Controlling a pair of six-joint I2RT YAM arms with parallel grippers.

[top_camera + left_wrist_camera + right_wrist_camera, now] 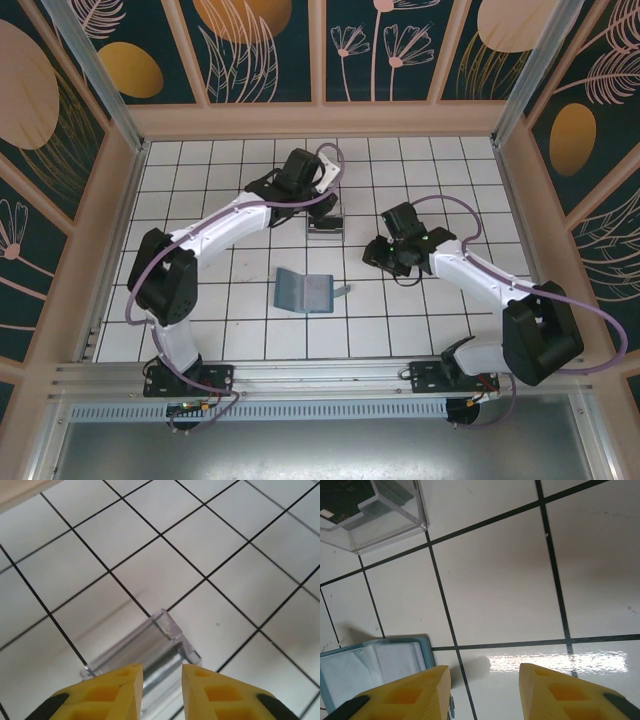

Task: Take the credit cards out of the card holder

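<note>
The card holder (303, 290) lies open on the tiled floor near the middle, a teal bifold with pale inner pockets; its corner also shows in the right wrist view (370, 667). A dark credit card (342, 497) rests inside a clear plastic box (380, 515). My left gripper (327, 208) hangs right over that box (325, 228), its yellow fingers (120, 690) apart with a silvery surface inside the box (145, 645) showing through the gap (162, 667). My right gripper (385, 258) is open over bare tile (485, 667), just right of the holder.
A wooden frame and patterned panels (320, 50) wall the white tiled floor on three sides. A small grey flap (341, 291) sticks out at the holder's right edge. Both arm bases (185, 375) stand at the near edge.
</note>
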